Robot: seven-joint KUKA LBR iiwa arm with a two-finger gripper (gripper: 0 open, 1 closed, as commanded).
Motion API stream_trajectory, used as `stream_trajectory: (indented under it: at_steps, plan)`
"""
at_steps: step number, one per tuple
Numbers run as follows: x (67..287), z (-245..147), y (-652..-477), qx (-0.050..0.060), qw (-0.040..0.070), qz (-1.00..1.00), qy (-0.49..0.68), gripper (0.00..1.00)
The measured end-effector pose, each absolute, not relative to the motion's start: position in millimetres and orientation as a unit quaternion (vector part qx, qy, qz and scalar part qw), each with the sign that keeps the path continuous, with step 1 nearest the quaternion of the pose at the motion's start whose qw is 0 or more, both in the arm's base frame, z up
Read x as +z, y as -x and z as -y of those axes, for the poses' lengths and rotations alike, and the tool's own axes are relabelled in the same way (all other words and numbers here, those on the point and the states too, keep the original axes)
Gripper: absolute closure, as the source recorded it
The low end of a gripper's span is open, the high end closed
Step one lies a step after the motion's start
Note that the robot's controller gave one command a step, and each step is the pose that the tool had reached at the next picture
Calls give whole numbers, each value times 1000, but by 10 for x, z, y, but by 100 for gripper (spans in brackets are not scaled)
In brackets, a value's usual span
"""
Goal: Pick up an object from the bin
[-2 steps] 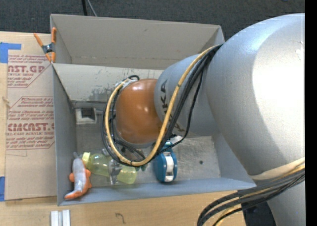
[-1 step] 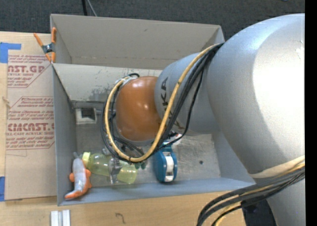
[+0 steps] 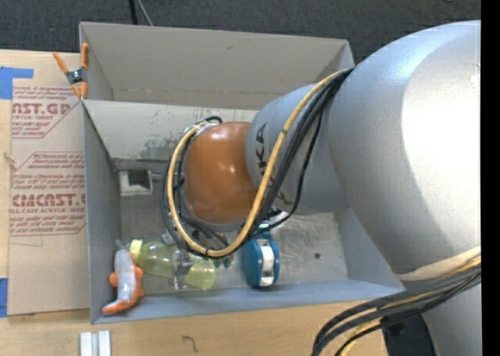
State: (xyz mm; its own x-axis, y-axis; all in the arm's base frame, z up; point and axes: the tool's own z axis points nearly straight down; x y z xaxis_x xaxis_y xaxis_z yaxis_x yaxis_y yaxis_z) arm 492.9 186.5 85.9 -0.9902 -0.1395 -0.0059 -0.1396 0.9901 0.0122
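Gripper [image 3: 181, 271] low over a yellow-green bottle [image 3: 153, 257], near left in the bin [image 3: 100, 190]; spread or pinching, one cannot tell. A centred grip, clear of the blue thing [image 3: 260, 262], seems wisest.

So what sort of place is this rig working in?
Most likely a robotics lab's bin-picking test station: a KUKA arm with exposed cables reaches into a grey metal bin holding a blue round item and a yellow-green translucent item.

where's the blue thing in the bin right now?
In the camera view, the blue round thing lies against the bin wall at the picture's bottom. It sits just right of the yellow-green bottle and below the arm's orange cover.
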Motion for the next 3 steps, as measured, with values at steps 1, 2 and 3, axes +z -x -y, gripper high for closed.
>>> stream_trajectory:
  at_steps: [1, 2, 3]
  plan:
    - [1879, -1957, -4840, 1, 0, -998, 55, 100]
    - [1878, -1955, -4839, 1, 0, -998, 55, 100]
    - [2359, -1923, -4822, -1, -3, -998, 65, 100]
